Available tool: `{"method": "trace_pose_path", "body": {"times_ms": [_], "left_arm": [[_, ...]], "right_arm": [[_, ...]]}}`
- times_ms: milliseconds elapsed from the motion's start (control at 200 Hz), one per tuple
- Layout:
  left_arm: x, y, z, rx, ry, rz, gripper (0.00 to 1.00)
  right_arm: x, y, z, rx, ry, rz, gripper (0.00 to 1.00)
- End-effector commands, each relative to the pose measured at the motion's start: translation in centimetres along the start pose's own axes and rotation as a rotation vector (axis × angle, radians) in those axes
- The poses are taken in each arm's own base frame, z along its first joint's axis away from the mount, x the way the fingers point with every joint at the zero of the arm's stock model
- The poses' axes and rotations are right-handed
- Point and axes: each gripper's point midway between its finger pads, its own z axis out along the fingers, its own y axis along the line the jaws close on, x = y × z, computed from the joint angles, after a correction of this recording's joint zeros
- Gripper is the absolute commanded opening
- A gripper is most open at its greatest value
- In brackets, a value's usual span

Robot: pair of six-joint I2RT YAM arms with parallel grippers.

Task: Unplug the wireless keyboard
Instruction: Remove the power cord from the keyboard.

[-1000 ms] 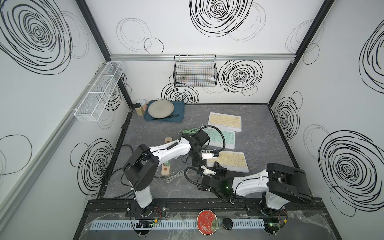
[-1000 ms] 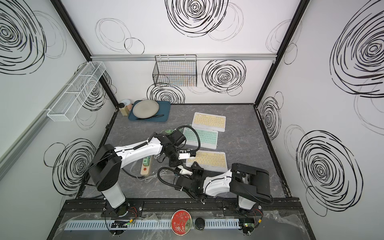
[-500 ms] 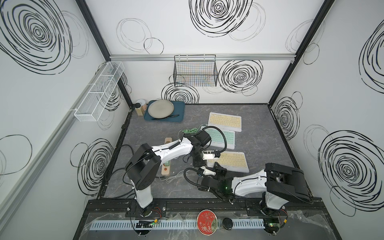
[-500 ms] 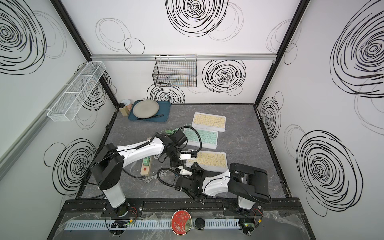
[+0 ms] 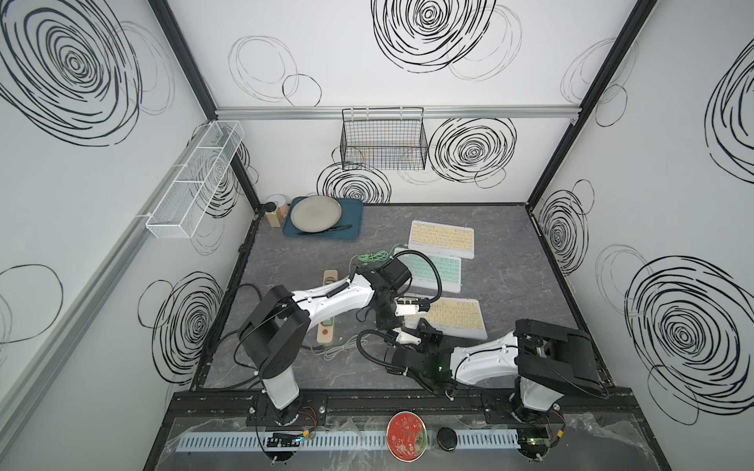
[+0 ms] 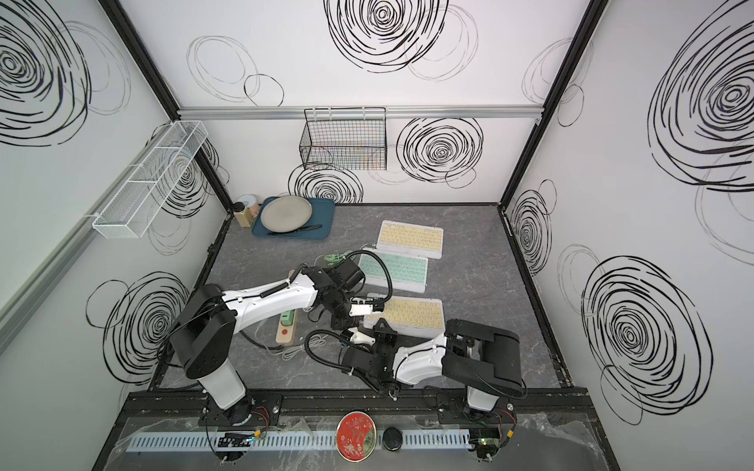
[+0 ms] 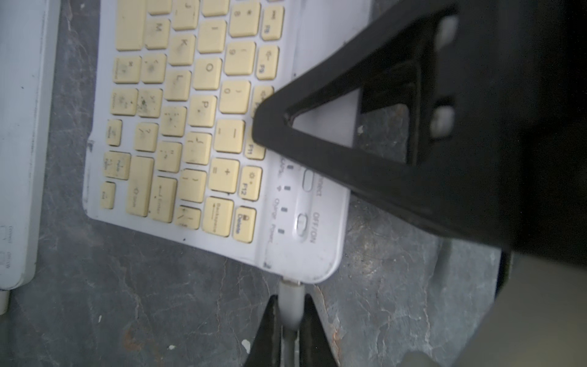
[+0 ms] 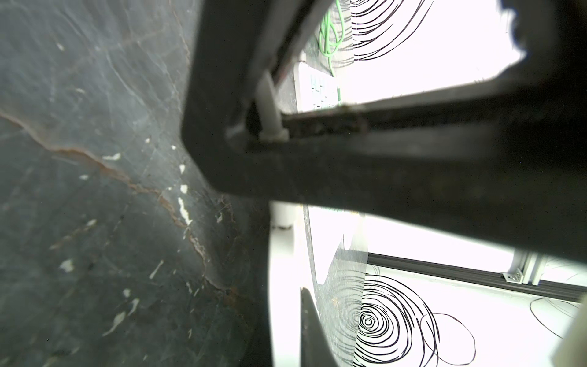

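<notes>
Right gripper (image 7: 263, 128): shut on the keyboard's edge by its function row. Left gripper (image 7: 290, 314): just closed from part-open, now pinching the plug (image 7: 290, 294). Plug is still seated, so the pull looks next. Keyboard lies flat mid-table (image 5: 285, 367), long axis across it, plug end toward the left arm.

left arm (image 5: 326, 297): white shell, black joints | right arm (image 5: 485, 359): same — green light (image 5: 440, 369) | hoses (image 5: 437, 274): black, ribbed
</notes>
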Motion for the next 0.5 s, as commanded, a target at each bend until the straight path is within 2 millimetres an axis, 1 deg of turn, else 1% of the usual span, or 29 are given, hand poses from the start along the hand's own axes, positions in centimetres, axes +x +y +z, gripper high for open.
{"method": "trace_pose_path", "body": {"times_ms": [0, 145, 325, 495], "left_arm": [[1.8, -1.1, -1.0, 0.032, 0.025, 0.003, 0.00], [2.0, -1.2, -1.2, 0.013, 0.008, 0.029, 0.00], [3.4, -0.3, -0.7, -0.002, 0.031, 0.007, 0.00], [4.1, 0.0, -0.4, 0.005, 0.046, -0.010, 0.00]], "right_arm": [[-0.5, 0.4, 0.0, -0.039, -0.013, 0.093, 0.00], [-0.3, 0.4, 0.0, -0.034, -0.005, 0.089, 0.00], [0.1, 0.7, -0.2, -0.068, 0.000, 0.099, 0.00], [0.4, 0.9, -0.1, -0.066, 0.012, 0.084, 0.00]]}}
